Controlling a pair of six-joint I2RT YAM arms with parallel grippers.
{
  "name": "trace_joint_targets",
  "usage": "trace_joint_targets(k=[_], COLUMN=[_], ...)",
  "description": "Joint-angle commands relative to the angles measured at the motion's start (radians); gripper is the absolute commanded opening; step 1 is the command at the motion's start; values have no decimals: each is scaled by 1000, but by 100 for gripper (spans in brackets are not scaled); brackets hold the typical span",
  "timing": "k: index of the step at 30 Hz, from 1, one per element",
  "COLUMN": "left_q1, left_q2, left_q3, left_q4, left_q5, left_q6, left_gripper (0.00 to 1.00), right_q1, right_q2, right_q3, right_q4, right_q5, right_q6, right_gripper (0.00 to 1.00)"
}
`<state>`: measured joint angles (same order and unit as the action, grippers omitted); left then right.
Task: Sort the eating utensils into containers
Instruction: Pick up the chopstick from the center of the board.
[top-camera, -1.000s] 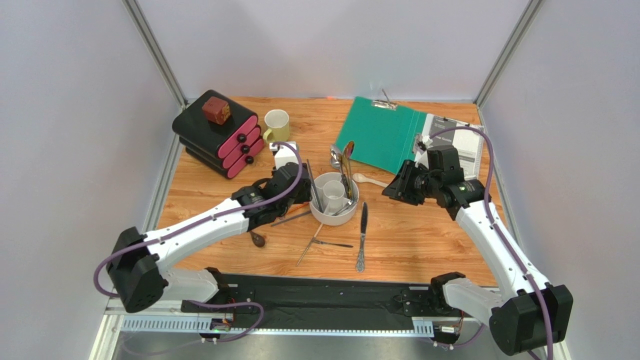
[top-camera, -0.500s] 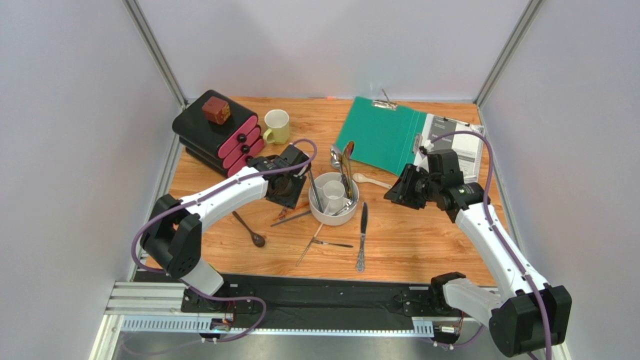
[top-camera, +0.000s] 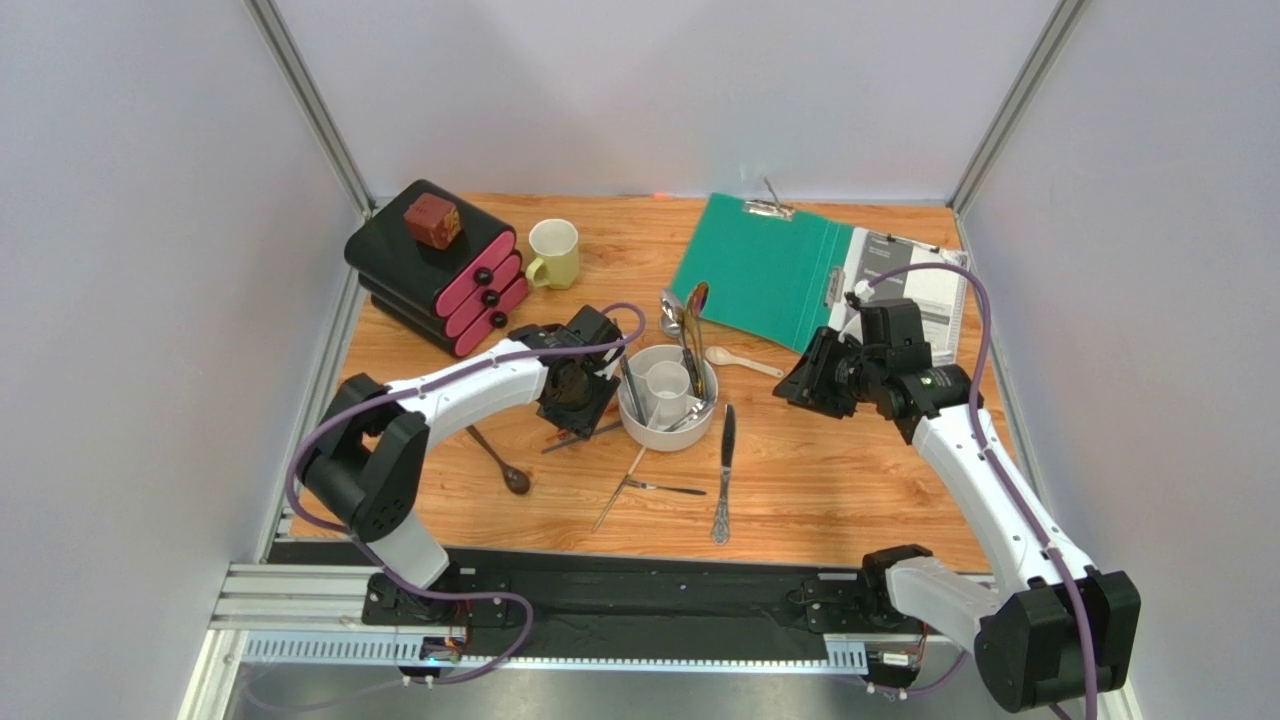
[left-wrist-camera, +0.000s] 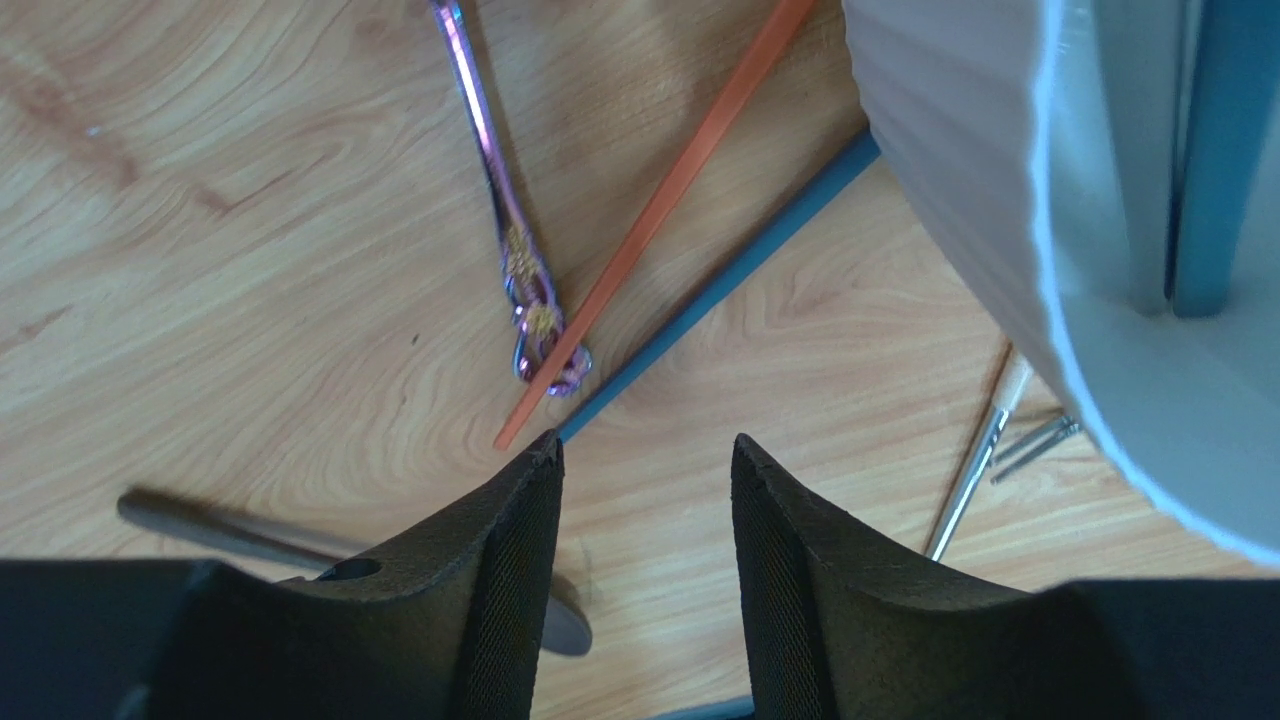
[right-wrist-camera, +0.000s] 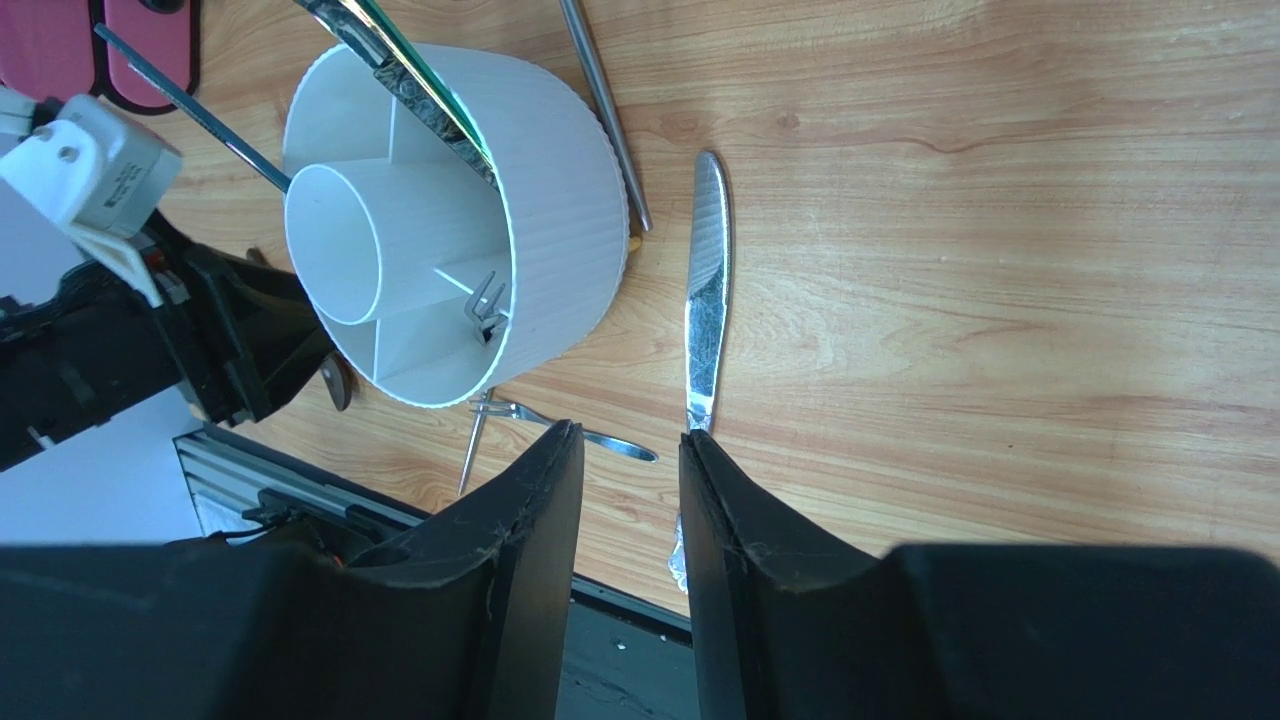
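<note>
The white round holder (top-camera: 669, 402) with inner partitions stands mid-table with several utensils upright in it. My left gripper (top-camera: 579, 393) hangs open and empty just left of it, above an iridescent purple utensil (left-wrist-camera: 504, 225), an orange-looking chopstick (left-wrist-camera: 661, 210) and a dark stick (left-wrist-camera: 721, 285). A dark spoon (top-camera: 504, 462) lies further left. My right gripper (top-camera: 804, 375) is open and empty to the right of the holder (right-wrist-camera: 451, 240), over a silver knife (right-wrist-camera: 706, 300). A silver fork (right-wrist-camera: 556, 428) and thin sticks (top-camera: 619, 488) lie in front. A pale wooden spoon (top-camera: 739, 359) rests behind.
A black and pink drawer box (top-camera: 439, 270) with a brown cube on top stands at the back left, a pale yellow mug (top-camera: 553, 252) beside it. A green clipboard (top-camera: 766, 270) and papers (top-camera: 909, 285) lie at the back right. Grey walls close in three sides.
The left arm has moved its elbow inward to the right while its gripper came down beside the holder's left wall, shifting slightly forward. The right gripper has drifted a little to the right.
</note>
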<state>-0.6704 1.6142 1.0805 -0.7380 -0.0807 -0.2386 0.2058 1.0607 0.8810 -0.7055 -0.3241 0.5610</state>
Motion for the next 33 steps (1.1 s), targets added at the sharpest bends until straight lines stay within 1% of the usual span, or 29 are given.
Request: trace_joint_targets(k=[1, 4, 11, 20, 23, 27, 30, 33], left_q1=[18, 38, 80, 91, 98, 120, 144, 155], left_q2=[65, 108, 125, 24, 16, 79, 142, 171], left_q3=[18, 25, 48, 58, 56, 84, 110, 125], left_q4=[69, 78, 81, 71, 83, 71, 68, 77], left_q5=[47, 64, 73, 73, 73, 73, 107, 142], left_q6=[53, 48, 87, 128, 153, 177, 173, 168], left_gripper=[51, 51, 50, 47, 47, 46, 46, 45], right_q1=[-8, -11, -16, -16, -16, -17, -17, -16], right_q2=[-2, -18, -22, 18, 30, 48, 56, 67], right_q3=[23, 13, 19, 36, 39, 58, 72, 87], right_q4=[26, 18, 15, 40, 58, 63, 60, 58], right_q5=[-1, 0, 10, 13, 7, 10, 17, 23], right_q6=[4, 10, 17, 34, 42, 42, 42, 40], right_gripper=[36, 36, 36, 36, 36, 36, 36, 36])
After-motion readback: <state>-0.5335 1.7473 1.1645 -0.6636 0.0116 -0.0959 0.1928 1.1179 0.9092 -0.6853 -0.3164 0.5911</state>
